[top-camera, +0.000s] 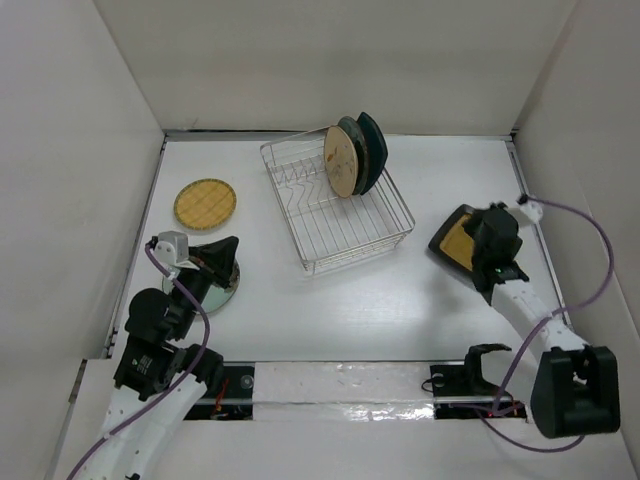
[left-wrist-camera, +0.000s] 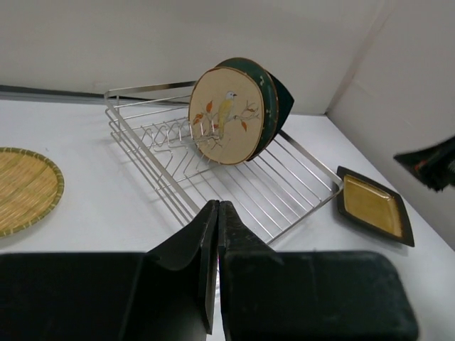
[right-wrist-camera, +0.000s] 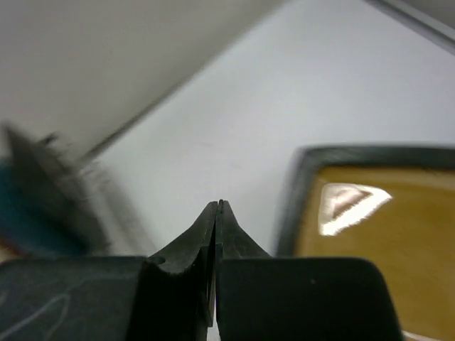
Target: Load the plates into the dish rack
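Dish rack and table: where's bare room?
The dish rack has bare near prongs; three plates crowd its far end. On the table, a wide bare patch lies between the rack and the near edge, a narrower one between the yellow checked plate and rack. Crowded: by the pale green plate and amber square plate.

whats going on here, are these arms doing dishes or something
Two robot arms are loading plates into the dish rack. Three stand in it: the cream floral plate, the dark teal round plate and the teal square plate. The left arm's fingers are shut and empty above the pale green plate. The right arm's fingers are shut and empty by the amber square plate. The yellow checked plate lies on the table.
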